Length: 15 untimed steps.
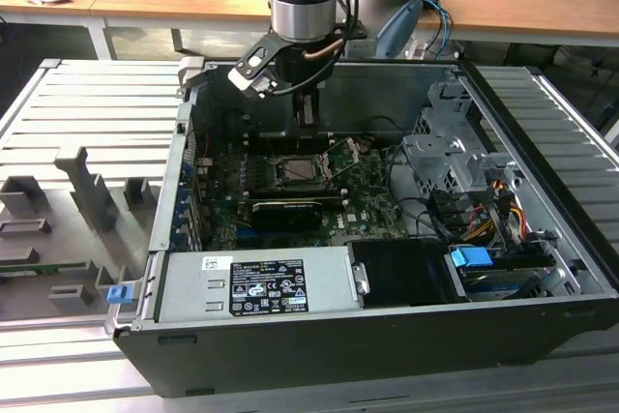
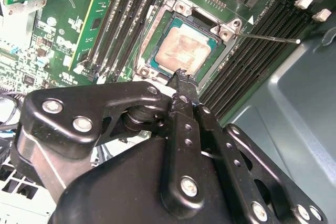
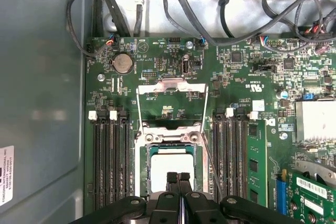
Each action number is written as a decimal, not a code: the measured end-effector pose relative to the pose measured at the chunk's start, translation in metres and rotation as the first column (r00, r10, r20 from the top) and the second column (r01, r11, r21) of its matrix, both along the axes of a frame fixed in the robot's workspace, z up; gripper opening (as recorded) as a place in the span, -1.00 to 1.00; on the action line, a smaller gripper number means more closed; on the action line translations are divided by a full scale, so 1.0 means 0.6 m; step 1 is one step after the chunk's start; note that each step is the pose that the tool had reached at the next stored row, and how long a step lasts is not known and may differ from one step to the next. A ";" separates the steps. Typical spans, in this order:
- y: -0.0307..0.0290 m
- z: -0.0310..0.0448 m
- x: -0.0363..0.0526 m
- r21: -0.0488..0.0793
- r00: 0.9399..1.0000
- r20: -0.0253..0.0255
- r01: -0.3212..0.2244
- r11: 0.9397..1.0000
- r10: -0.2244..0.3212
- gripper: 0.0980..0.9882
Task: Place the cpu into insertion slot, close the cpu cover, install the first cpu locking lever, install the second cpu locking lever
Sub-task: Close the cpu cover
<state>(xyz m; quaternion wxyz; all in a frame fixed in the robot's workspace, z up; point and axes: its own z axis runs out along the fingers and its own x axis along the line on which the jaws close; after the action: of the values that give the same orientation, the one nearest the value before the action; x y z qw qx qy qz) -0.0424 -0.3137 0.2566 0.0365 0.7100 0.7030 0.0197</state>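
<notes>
Grey ribbed aluminium table lies on the exterior view's left of my feed, with a small blue plastic clip by the case's near corner. Next over stands the open black computer case. Its grey box-shaped power supply runs along the near edge, and the green motherboard lies behind that.

The black two-fingered gripper hangs from the arm over the middle of the board. In the first wrist view I see its fingertips pressed together with nothing between them.

The cpu, a thin square chip with a silvery-grey top, lies flat in the metal-framed insertion slot just beyond those tips, its green rim showing. The cpu cover, a thin metal frame with a square window, sits at the slot's far side and not over the chip. How steeply it stands I cannot tell. A thin steel wire lever juts out from one corner of the slot.

On the exterior view's right sits the grey metal drive cage.
</notes>
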 end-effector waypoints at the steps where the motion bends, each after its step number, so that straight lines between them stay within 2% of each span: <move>1: 0.0000 0.000 0.000 0.000 1.000 0.000 0.000 1.000 0.000 -0.98; 15: 0.0000 0.003 0.008 0.000 1.000 0.000 0.000 1.000 0.000 -0.98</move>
<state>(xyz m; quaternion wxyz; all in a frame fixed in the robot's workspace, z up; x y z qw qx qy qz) -0.0376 -0.3137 0.2586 0.0365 0.7100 0.7030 0.0198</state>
